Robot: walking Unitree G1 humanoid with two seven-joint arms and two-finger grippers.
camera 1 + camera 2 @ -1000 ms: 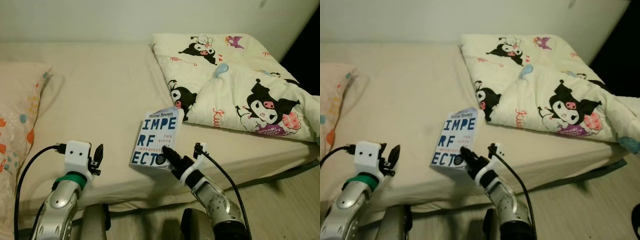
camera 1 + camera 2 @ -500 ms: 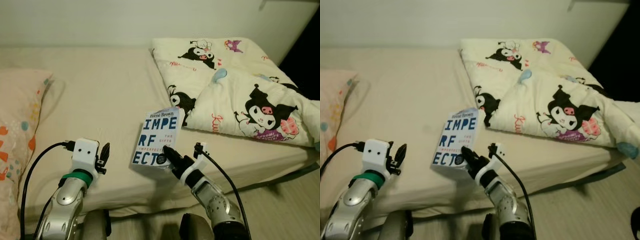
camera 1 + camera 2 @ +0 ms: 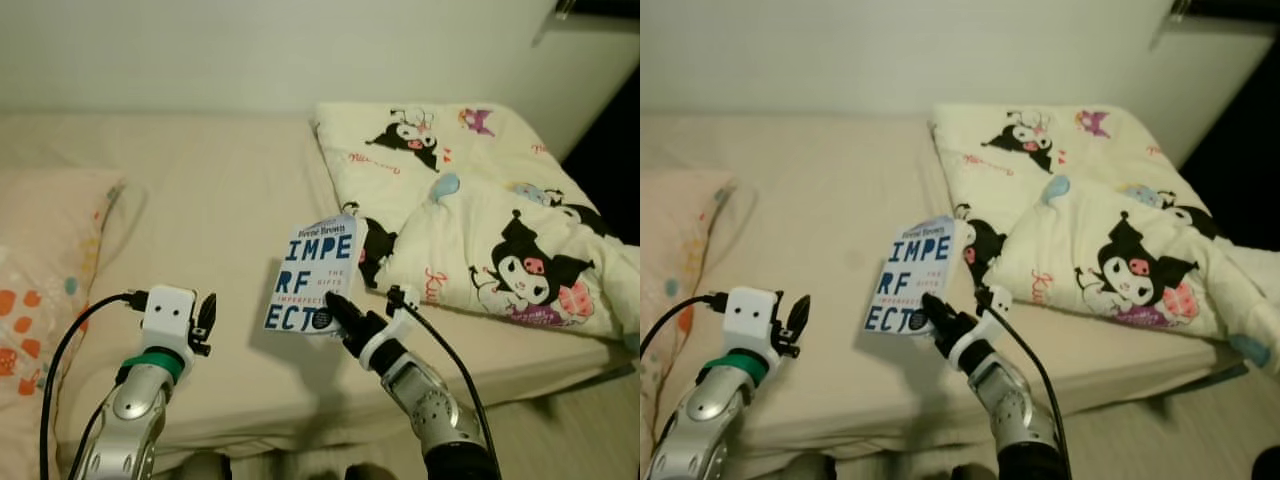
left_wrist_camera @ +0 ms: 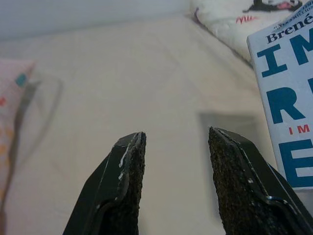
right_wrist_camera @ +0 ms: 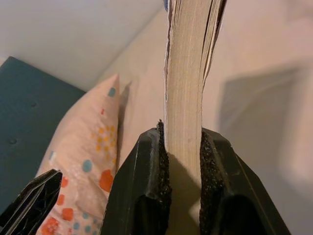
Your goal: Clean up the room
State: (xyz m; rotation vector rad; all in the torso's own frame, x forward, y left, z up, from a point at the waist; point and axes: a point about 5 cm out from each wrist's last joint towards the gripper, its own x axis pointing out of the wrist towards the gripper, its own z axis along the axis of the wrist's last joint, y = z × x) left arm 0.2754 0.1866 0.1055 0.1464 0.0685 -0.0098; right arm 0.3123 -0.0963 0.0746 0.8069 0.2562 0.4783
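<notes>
My right gripper (image 3: 335,311) is shut on the lower edge of a white book (image 3: 312,273) with large blue letters, holding it upright above the beige bed (image 3: 220,200). In the right wrist view the book's page edge (image 5: 188,93) sits clamped between the two black fingers (image 5: 151,191). My left gripper (image 3: 206,316) hovers over the front of the mattress, left of the book, open with nothing in it. In the left wrist view its fingers (image 4: 124,191) stand apart over the sheet, with the book cover (image 4: 288,103) off to one side.
A folded cream blanket (image 3: 470,200) with black cartoon figures lies on the bed's right half. A pink spotted pillow (image 3: 40,290) lies at the left. A pale wall (image 3: 250,50) runs behind the bed. Floor (image 3: 590,420) shows at the lower right.
The whole picture has shifted down, so the camera has moved. The book stays clamped in my right gripper. My left gripper has come a little closer to the book.
</notes>
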